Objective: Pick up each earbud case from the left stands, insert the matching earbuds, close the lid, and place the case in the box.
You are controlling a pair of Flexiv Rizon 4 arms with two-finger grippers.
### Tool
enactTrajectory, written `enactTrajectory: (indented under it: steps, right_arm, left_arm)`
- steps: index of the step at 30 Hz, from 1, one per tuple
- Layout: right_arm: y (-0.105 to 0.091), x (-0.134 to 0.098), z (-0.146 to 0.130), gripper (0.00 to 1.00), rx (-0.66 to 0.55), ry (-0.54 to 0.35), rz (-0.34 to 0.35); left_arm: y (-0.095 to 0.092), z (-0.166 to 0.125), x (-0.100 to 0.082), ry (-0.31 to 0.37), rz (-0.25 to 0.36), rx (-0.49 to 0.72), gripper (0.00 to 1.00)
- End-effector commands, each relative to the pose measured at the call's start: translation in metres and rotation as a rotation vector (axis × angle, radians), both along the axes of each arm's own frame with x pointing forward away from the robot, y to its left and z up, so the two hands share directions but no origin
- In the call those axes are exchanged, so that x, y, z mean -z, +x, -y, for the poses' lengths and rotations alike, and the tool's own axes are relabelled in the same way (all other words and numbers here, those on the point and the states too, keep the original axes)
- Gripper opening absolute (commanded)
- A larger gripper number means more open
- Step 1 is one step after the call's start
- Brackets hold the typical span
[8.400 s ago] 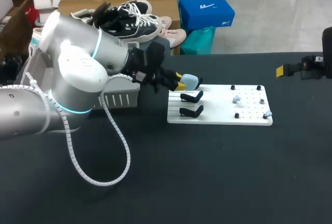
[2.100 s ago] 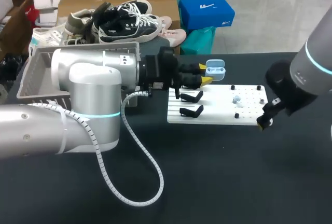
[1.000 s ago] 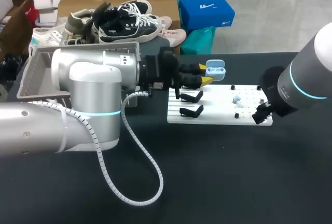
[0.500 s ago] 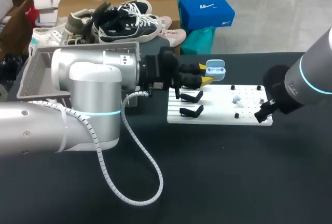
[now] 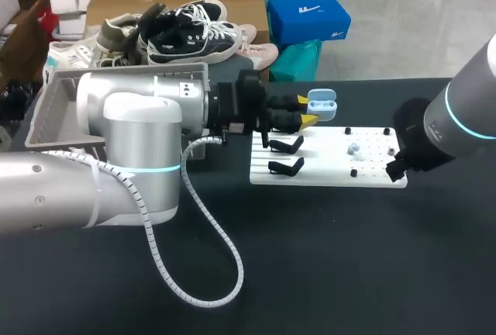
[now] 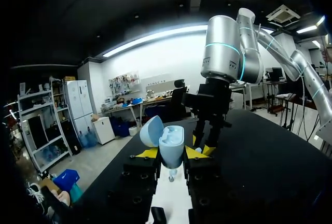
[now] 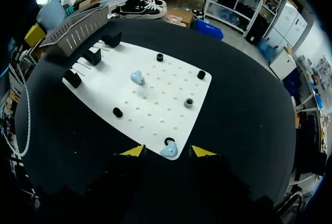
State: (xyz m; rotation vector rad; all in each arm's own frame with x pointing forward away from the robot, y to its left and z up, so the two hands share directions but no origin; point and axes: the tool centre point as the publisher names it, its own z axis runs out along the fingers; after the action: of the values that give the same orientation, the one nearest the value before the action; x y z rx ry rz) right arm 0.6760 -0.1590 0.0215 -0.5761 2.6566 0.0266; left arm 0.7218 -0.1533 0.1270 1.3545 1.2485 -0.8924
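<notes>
The left gripper (image 6: 171,154) is clamping a light blue earbud case (image 6: 171,142) from both sides between its yellow-tipped fingers. It is holding the case upright above the white pegboard (image 7: 155,105), over the end where the black stands (image 5: 287,145) are sitting. The case's lid is standing open, tipped back away from the body, so the moulded inside is facing up.

The right gripper (image 7: 167,151) is hovering at that far end, at the pegboard's corner well apart from the stands. Its claw is about half open, with a light blue earbud (image 7: 168,151) lying between the two yellow tips, and neither tip is touching it. This earbud is resting on the very corner of the pegboard, just beside a black peg (image 7: 169,142).

A second earbud (image 7: 137,77) is lying on the pegboard nearer its middle, among the rows of holes, between the stands and the right gripper's corner.

A grey slatted basket (image 5: 54,94) is sitting off the pegboard's stand end, just beside it.
</notes>
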Motion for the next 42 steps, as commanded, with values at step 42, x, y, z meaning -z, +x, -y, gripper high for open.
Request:
enactTrajectory:
  steps: [42]
  right_arm:
    - [0.0042,0.0070,-0.0024,0.31,0.056,0.009,0.002]
  left_arm:
    - [0.0003,-0.0001,0.0008,-0.004,0.002,-0.001,0.00]
